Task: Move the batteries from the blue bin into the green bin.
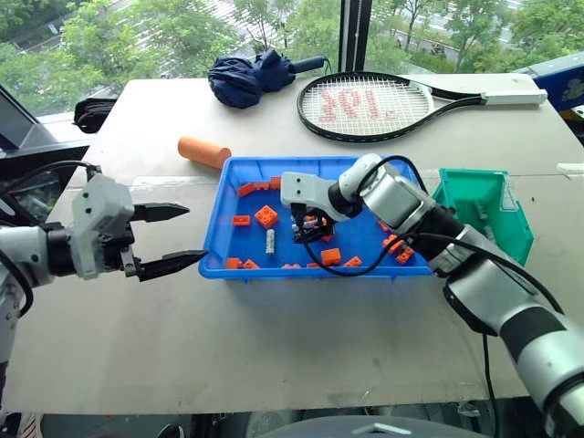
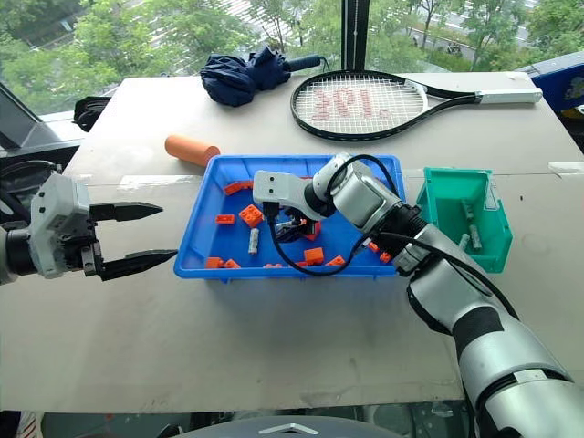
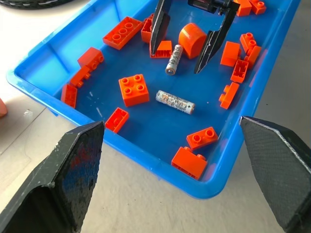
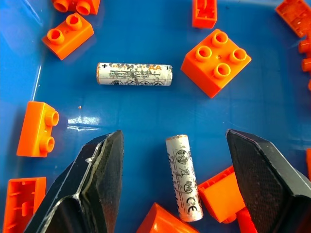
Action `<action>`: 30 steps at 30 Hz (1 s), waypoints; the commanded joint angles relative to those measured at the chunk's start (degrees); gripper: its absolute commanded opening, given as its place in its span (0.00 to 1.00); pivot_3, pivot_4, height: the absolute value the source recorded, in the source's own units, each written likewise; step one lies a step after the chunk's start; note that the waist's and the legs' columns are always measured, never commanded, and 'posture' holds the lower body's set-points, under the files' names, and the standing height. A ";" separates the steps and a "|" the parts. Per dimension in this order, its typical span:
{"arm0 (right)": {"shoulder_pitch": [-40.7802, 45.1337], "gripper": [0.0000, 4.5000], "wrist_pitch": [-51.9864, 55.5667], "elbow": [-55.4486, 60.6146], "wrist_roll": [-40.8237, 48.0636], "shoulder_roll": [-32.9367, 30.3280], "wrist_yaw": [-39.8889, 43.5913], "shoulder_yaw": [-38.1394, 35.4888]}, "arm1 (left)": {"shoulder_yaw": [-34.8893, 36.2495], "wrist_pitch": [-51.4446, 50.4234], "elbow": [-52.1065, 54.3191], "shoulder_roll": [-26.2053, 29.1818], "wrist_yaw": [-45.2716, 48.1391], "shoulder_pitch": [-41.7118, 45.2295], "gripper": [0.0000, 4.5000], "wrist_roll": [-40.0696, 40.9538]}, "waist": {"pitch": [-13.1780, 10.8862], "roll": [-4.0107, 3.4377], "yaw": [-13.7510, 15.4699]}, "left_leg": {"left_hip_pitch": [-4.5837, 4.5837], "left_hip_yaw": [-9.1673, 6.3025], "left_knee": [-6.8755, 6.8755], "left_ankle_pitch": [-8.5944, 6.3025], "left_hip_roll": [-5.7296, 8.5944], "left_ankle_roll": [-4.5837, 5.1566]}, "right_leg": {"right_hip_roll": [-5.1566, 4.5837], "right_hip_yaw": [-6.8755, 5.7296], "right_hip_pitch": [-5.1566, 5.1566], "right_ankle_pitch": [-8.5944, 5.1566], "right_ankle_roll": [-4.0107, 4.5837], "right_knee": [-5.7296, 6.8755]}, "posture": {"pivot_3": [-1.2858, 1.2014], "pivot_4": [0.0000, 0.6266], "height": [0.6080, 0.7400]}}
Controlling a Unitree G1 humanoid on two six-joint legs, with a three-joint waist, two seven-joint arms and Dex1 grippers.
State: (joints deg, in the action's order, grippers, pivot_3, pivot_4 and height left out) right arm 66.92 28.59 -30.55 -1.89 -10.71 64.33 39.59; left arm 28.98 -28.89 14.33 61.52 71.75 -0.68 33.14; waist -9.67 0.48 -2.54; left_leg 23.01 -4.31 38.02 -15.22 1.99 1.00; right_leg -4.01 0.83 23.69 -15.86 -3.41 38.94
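**Batteries: right pincer poised over one in the blue bin**

Batteries remaining in the blue bin (image 1: 228, 239), centre of the frame: two show among orange bricks (image 4: 216, 62). One battery (image 4: 184, 177) lies between the parted fingers of the right pincer (image 4: 175, 189), which hangs over the bin floor with its jaws fairly wide and nothing held. The second battery (image 4: 134, 74) lies apart from it, crosswise, nearer the bin's left wall. At right of the frame, the green bin (image 2: 493, 239), just beside the blue bin, already holds at least two grey cylinders (image 2: 468, 211). The left pincer (image 1: 162, 239) waits at left of the frame, outside the bin, jaws fully wide and empty.

For a clean pick, judged from this view: lower until the fingertips straddle the battery's middle, close across its short axis, and keep clear of the bricks touching its lower end, since a fingertip landing on one could roll the cylinder away. Lift straight before travelling right.
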 commanded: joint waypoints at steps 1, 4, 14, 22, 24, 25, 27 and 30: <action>2.87 0.74 -0.94 -2.71 -1.73 2.21 1.06 -0.95 | 3.08 -1.28 1.31 1.75 1.33 -0.72 1.00 1.60 | 0.00 -0.01 -0.03 | 0.00 0.00 0.00 0.00 0.00 -0.01 | 0.00 0.00 0.00 0.00 0.00 0.00 | 0.52 0.24 1.00; 4.00 0.57 -1.09 -6.28 -3.41 3.88 1.54 -0.97 | 4.33 -1.62 2.28 1.96 2.11 -2.20 1.00 1.59 | -0.01 -0.02 -0.09 | 0.00 0.00 -0.01 0.00 0.00 -0.04 | 0.00 0.02 0.01 0.00 0.00 0.01 | 0.52 0.24 1.00; 3.98 0.01 -2.32 -7.27 -6.91 4.36 3.45 -1.88 | 4.80 -2.13 3.36 1.95 1.86 -2.27 1.00 2.33 | -0.01 -0.02 -0.02 | -0.01 -0.01 -0.02 -0.01 -0.01 -0.12 | 0.00 0.03 0.01 0.00 0.01 0.01 | 0.52 0.24 1.00; 1.04 0.01 15.15 17.37 2.62 0.14 3.13 -15.17 | 1.96 -3.68 3.38 0.52 0.74 3.79 1.00 6.60 | -0.02 -0.03 0.08 | 0.02 -0.11 -0.03 -0.02 -0.02 -0.15 | -0.02 0.06 0.01 0.00 0.01 -0.02 | 0.52 0.24 1.00; -0.82 0.01 21.41 25.62 5.00 -2.88 2.11 -18.91 | 0.65 -4.66 3.76 -0.04 0.25 6.66 1.00 8.65 | -0.01 -0.01 0.30 | 0.09 -0.17 -0.01 -0.02 -0.02 -0.16 | -0.03 0.04 0.02 0.00 0.01 -0.02 | 0.52 0.24 1.00; -1.58 0.01 24.33 28.92 6.05 -4.24 1.52 -20.43 | -0.08 -5.03 3.86 -0.20 0.01 7.90 1.00 9.28 | -0.01 -0.02 0.63 | 0.09 -0.19 0.01 -0.02 -0.02 -0.16 | -0.03 0.03 0.00 0.00 0.01 -0.02 | 0.52 0.24 1.00; -3.47 0.01 30.12 36.41 7.39 -8.89 -0.42 -24.03 | -2.68 -5.30 3.63 -0.92 -0.45 11.56 1.00 10.42 | -0.01 -0.01 0.70 | 0.17 -0.22 0.07 -0.02 0.01 -0.15 | -0.07 0.00 0.00 0.01 0.01 -0.04 | 0.52 0.24 1.00; -5.75 0.01 38.02 45.74 9.00 -17.09 -2.88 -28.93 | -7.25 -5.74 3.15 -2.61 -0.60 17.55 1.00 11.95 | -0.02 -0.02 1.12 | 0.22 -0.24 0.11 -0.02 0.05 -0.14 | -0.09 -0.04 0.00 0.01 0.01 -0.02 | 0.52 0.24 1.00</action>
State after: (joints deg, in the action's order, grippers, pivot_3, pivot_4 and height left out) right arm 60.52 62.85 9.38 5.89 -25.73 62.85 14.87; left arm 22.77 -34.60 16.81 58.91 71.21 15.18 43.29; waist -9.69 0.46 -1.41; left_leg 23.29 -4.58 38.17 -15.25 2.06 0.87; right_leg -4.10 0.76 23.71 -15.85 -3.41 38.92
